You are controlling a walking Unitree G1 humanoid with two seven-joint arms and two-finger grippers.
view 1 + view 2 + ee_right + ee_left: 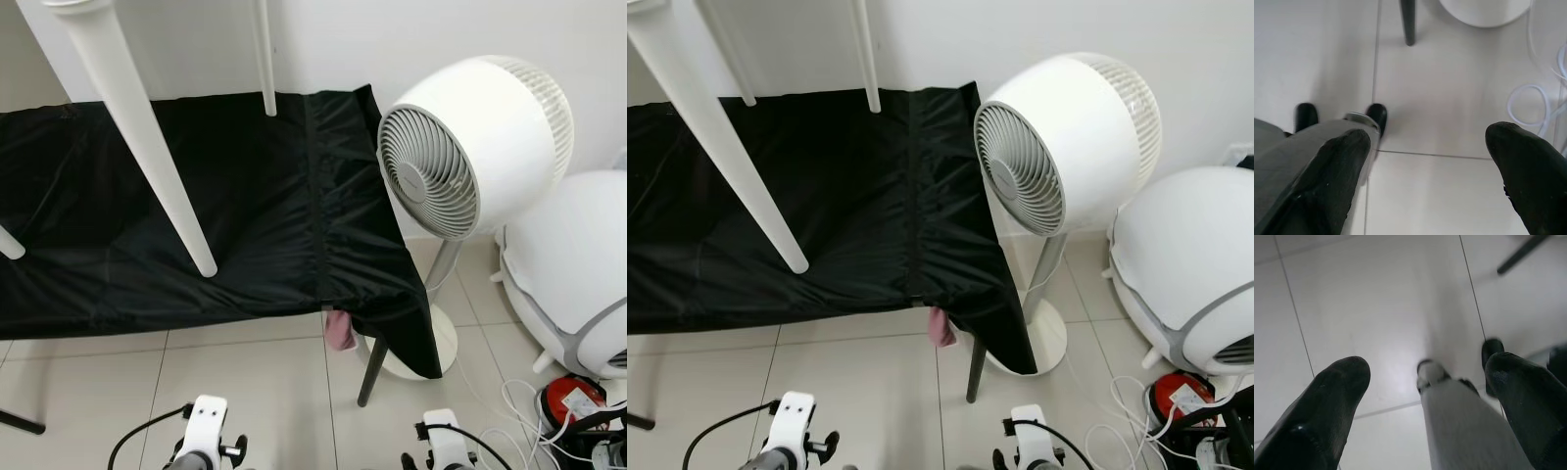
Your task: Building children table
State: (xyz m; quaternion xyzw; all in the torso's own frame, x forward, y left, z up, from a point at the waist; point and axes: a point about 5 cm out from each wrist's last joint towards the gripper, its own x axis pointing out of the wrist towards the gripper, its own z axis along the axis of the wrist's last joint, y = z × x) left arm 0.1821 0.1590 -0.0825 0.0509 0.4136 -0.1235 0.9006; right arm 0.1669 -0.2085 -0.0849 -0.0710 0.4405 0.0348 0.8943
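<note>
**Inspector:** Start with your tools. Your left tool [1425,396] hangs low over the tiled floor [1376,308], its two black fingers [1327,406] spread apart with nothing between them. Your right tool [1425,166] hangs the same way, fingers [1528,166] apart and empty, above the floor beside a loop of white cable [1528,105].

**Operator:** And the children's table?

**Inspector:** You see it upright at the top of the head views. One long white table leg [137,127] slants across the frame and ends in front of the black cover [255,196]. A second, thinner white leg [265,59] stands further back near the wall. A stub of another white leg [8,243] shows at the left edge. Both your tools are well apart from all of them.

**Operator:** What sits under it?

**Inspector:** The black cover drapes over a low tabletop on dark legs [372,370]; a corner of the cloth hangs down at the right front. A small pink item [339,329] hangs just beneath that edge; I cannot tell what it is.

**Operator:** To your right?

**Inspector:** A white pedestal fan [470,147] stands just beside the covered tabletop, grille turned towards it. Beyond it sits a large white rounded appliance [573,264], with a red object [573,399] and tangled cables [529,411] on the floor near it.
</note>
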